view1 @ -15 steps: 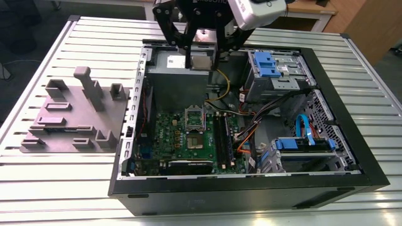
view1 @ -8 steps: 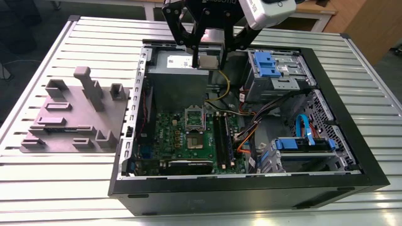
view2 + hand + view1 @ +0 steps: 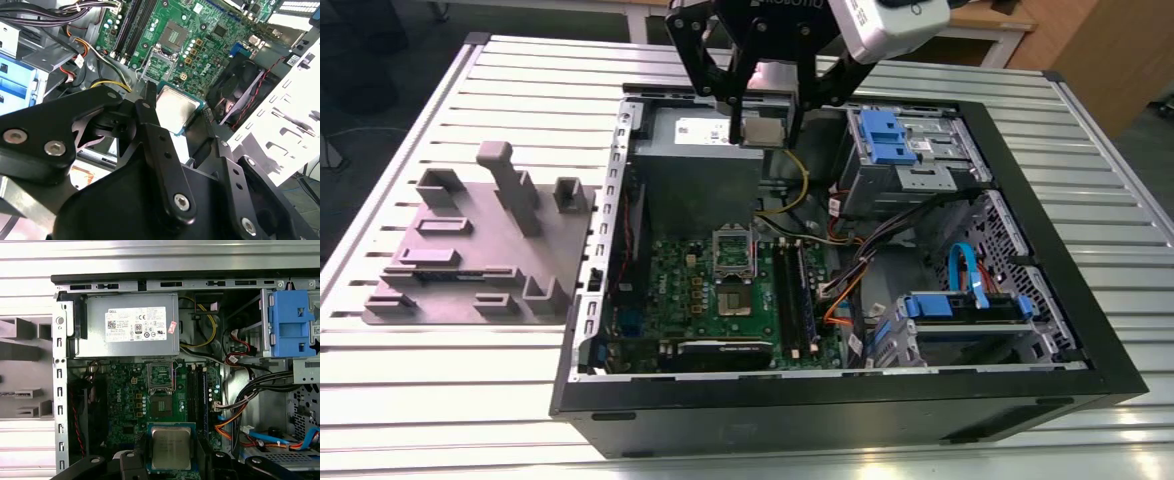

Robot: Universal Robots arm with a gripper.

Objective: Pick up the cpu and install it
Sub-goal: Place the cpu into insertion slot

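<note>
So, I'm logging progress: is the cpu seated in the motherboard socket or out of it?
Out. The gripper holds the cpu above the open case, and the motherboard socket lies empty, centre bare.

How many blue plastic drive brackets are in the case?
2. One blue bracket sits at the case's far end, to the exterior view's right of the held cpu; the other bracket is nearer the camera. Cables may hide more.
</note>
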